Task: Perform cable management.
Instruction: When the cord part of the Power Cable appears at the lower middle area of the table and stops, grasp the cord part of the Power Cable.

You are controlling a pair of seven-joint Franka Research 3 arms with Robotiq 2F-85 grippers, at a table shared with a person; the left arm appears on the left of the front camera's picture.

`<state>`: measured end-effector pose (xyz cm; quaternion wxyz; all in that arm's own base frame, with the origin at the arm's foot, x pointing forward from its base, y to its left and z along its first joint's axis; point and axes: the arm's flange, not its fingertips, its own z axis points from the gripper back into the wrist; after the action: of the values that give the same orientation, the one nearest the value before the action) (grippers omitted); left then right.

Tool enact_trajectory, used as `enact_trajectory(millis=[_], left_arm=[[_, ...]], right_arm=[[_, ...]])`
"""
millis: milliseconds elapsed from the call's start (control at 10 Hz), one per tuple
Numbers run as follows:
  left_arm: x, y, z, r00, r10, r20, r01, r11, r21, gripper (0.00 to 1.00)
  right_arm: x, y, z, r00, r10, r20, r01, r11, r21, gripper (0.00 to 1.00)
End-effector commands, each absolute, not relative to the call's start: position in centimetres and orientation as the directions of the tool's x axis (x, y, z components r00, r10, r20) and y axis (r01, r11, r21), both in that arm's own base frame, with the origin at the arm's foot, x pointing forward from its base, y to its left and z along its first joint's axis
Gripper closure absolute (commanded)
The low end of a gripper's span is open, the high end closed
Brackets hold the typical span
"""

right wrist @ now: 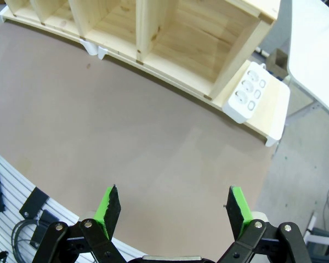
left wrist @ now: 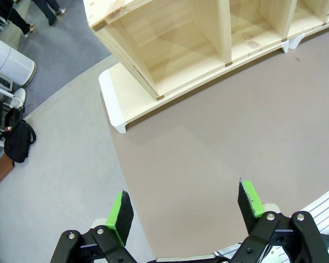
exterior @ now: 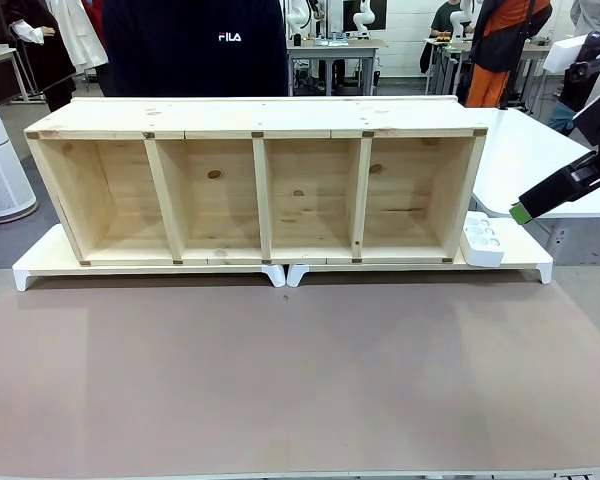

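The white strip (exterior: 483, 240), with round sockets in two rows, lies on the right end of the white-legged riser (exterior: 525, 262), just beside the right wall of the four-bay wooden shelf (exterior: 263, 120). "FILA" reads in white on the dark top (exterior: 195, 50) of the person standing behind the shelf, and a white table (exterior: 525, 150) stands to the right. The left gripper (left wrist: 185, 204) and the right gripper (right wrist: 172, 200) both hang released, jaws wide, above the near side of the brown table (exterior: 300, 380), well apart from the strip.
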<state>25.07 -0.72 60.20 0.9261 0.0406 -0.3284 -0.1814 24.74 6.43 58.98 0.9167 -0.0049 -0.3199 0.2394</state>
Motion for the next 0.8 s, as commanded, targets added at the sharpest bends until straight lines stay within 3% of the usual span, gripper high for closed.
enact_trajectory(millis=[0, 700], left_arm=[[25.06, -0.72, 60.20, 0.718, -0.362, 0.594, 0.309, 0.931, 0.194, 0.00], [25.06, -0.72, 60.20, 0.718, -0.362, 0.594, 0.309, 0.931, 0.194, 0.00]], right_arm=[[24.70, 6.46, 58.99, 0.678, 0.446, 0.584, -0.440, 0.883, -0.163, 0.00], [24.70, 6.46, 58.99, 0.678, 0.446, 0.584, -0.440, 0.883, -0.163, 0.00]])
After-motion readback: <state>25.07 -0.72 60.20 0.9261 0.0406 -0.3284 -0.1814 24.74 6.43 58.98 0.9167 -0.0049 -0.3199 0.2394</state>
